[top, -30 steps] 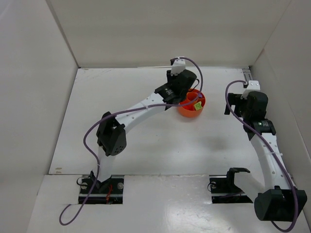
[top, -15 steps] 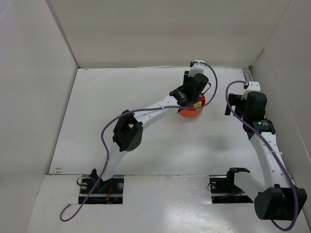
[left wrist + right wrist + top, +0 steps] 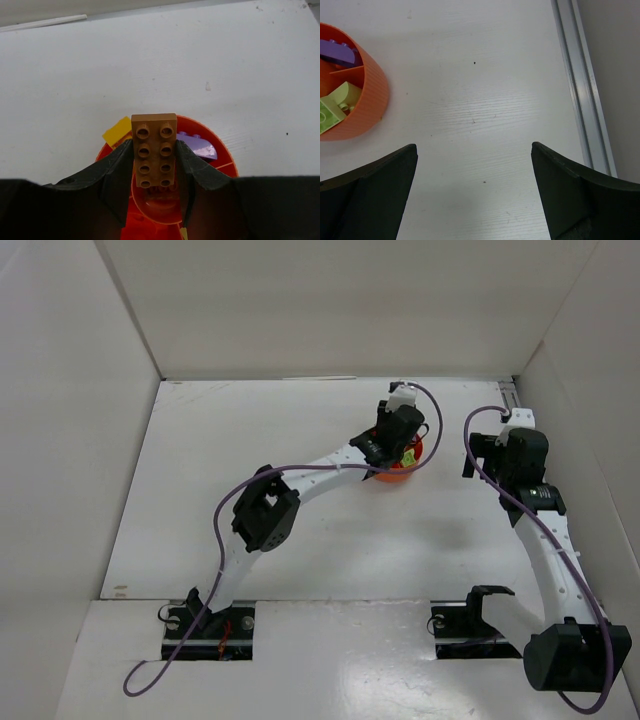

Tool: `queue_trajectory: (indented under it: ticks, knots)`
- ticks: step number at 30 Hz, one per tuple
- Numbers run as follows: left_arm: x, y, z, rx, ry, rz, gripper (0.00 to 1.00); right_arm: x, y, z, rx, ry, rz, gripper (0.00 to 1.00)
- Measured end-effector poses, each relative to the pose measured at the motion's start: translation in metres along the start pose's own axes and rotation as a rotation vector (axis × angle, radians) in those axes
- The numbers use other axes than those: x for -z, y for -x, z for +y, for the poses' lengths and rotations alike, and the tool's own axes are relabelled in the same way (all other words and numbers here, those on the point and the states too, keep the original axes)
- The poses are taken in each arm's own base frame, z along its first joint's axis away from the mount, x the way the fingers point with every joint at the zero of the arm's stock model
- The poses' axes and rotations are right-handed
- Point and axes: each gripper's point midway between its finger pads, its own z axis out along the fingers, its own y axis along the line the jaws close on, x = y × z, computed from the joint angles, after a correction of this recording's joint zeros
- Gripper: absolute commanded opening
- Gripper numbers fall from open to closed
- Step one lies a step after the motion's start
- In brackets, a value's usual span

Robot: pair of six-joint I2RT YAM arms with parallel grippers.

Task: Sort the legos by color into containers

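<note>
White table (image 3: 250, 500), walled. Left gripper (image 3: 155, 167) pinching brown brick (image 3: 154, 150) by long sides, above orange dish (image 3: 370, 95). Purple brick (image 3: 197, 147), yellow brick (image 3: 117, 131), green bricks (image 3: 330, 115) in dish. Right gripper (image 3: 473, 155) spread wide, holding nothing, beside dish.

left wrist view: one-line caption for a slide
Left gripper holds a brown brick over the dish; yellow brick and purple brick inside.

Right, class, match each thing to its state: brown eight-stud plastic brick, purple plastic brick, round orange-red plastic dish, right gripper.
1 brown eight-stud plastic brick
2 purple plastic brick
3 round orange-red plastic dish
4 right gripper

a open, holding nothing
b standing on the white table
c lying in a dish compartment
d clamped in the left gripper

Pairs: 1-d, 2-c, 3-b, 4-a
</note>
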Motion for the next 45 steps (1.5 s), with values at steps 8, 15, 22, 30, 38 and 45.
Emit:
queue_trajectory:
  ticks: [8,15,22,30,38,45]
  knots:
    - [-0.003,-0.012,0.001,0.014,0.002,0.013,0.35,0.0,0.0,0.0,0.0,0.0,-0.001,1.0]
    - [-0.005,-0.037,0.006,0.012,0.009,0.042,0.45,0.0,0.0,0.0,0.0,0.0,-0.001,1.0]
    - [0.002,-0.045,0.001,0.005,-0.004,0.057,0.5,0.0,0.0,0.0,0.0,0.001,-0.001,1.0]
    - [0.027,0.012,-0.006,0.058,-0.046,-0.025,0.63,0.004,0.004,0.004,-0.002,0.025,-0.019,1.0]
    - [0.082,0.091,0.012,0.132,-0.063,-0.094,1.0,0.012,0.009,0.005,0.001,0.039,-0.043,1.0]
    - [0.159,0.09,0.136,0.339,0.102,-0.029,1.0,0.016,0.011,0.013,0.015,0.091,-0.056,1.0]
